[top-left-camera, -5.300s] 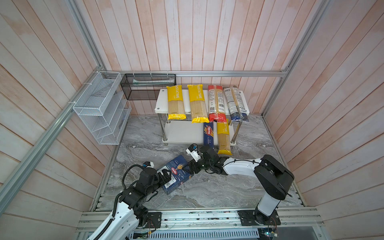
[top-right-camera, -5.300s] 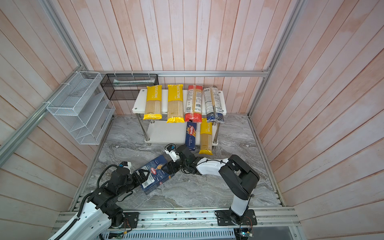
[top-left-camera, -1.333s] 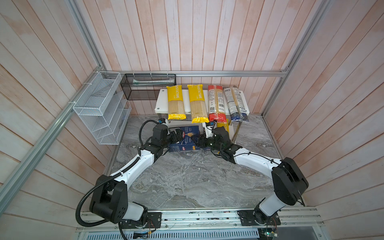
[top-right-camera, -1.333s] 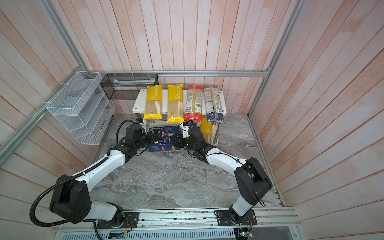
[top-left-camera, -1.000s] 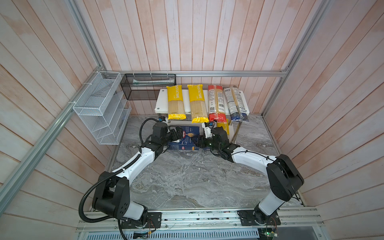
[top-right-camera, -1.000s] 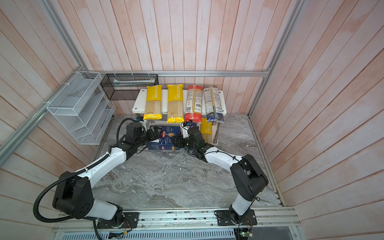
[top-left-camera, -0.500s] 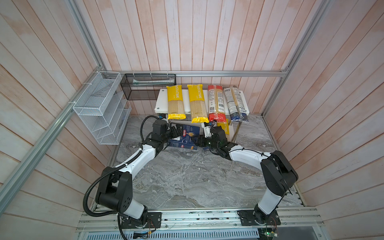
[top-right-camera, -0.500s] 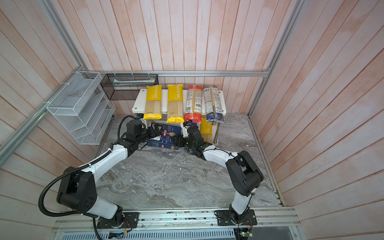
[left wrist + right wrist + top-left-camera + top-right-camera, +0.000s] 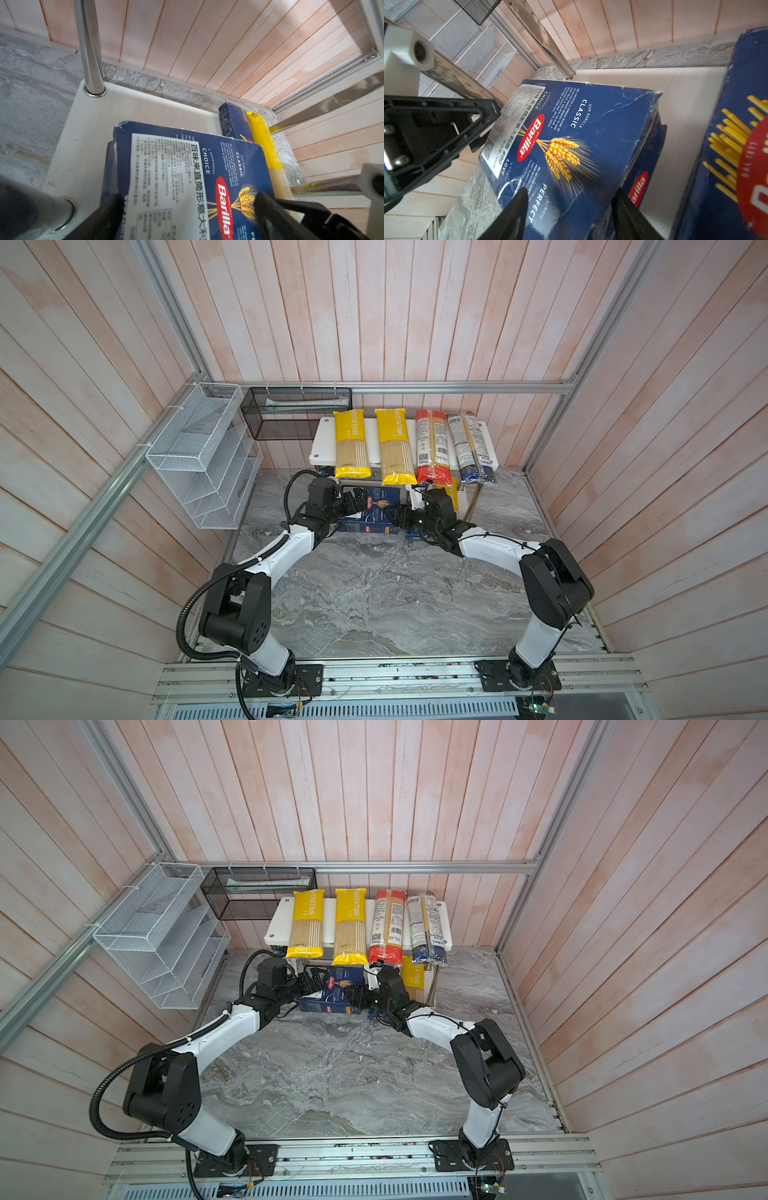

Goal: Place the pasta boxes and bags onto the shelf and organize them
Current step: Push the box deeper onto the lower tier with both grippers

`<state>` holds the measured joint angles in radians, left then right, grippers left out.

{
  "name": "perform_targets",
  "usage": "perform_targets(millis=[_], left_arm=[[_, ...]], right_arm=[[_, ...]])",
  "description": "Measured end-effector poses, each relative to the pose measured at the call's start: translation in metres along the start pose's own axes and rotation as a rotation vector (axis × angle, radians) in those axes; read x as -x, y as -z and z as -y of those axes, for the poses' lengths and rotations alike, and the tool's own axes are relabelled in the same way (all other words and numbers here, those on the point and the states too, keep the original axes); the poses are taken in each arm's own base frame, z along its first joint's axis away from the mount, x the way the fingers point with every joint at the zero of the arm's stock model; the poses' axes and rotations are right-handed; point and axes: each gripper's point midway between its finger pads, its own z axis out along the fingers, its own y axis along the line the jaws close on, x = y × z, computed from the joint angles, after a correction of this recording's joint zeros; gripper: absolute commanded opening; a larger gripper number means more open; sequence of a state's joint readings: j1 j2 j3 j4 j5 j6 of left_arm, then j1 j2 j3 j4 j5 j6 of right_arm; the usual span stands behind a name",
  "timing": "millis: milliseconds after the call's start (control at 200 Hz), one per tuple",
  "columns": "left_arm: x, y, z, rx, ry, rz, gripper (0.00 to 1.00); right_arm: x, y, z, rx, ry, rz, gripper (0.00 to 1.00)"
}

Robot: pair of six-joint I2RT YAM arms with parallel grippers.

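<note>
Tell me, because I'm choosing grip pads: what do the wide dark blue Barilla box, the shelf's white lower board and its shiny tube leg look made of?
The wide dark blue Barilla box: printed cardboard, slightly glossy; white creases and a frayed corner. The white lower board: smooth, matte, faint grain lines; laminated wood or plastic, unclear. The shiny tube leg: polished metal, probably chromed; mirror-like reflections.

Scuffed matt cardboard on the box (image 9: 591, 128); on the shelf (image 9: 324, 443), glossy chrome legs (image 9: 89, 47), smooth white board (image 9: 83, 135); beneath it, veined grey stone-look floor (image 9: 374, 593); behind it, pale wooden planks (image 9: 374, 310).
</note>
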<state>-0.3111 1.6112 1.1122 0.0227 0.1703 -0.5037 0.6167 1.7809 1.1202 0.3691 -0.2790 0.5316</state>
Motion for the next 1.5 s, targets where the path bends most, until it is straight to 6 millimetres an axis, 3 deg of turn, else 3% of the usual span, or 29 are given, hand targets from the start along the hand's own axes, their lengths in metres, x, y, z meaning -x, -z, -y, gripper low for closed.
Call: perform_targets(millis=[190, 630, 950, 1325, 1500], left_arm=[[0.0, -0.011, -0.005, 0.002, 0.004, -0.019, 1.0], [0.001, -0.016, -0.004, 0.011, 0.024, -0.046, 1.0], [-0.002, -0.013, -0.017, 0.098, -0.008, -0.07, 1.0], [-0.002, -0.011, -0.024, 0.158, -0.053, -0.063, 1.0], [0.004, -0.008, -0.02, 0.168, -0.068, -0.064, 1.0]], right_arm=[[-0.003, -0.005, 0.006, -0.007, -0.004, -0.01, 0.62], [-0.004, -0.006, 0.012, -0.015, -0.004, -0.015, 0.68], [-0.002, -0.006, 0.011, -0.009, 0.004, -0.009, 0.69], [0.022, 0.005, -0.013, 0.062, 0.051, 0.059, 0.69], [0.021, 0.007, -0.019, 0.093, 0.066, 0.047, 0.69]])
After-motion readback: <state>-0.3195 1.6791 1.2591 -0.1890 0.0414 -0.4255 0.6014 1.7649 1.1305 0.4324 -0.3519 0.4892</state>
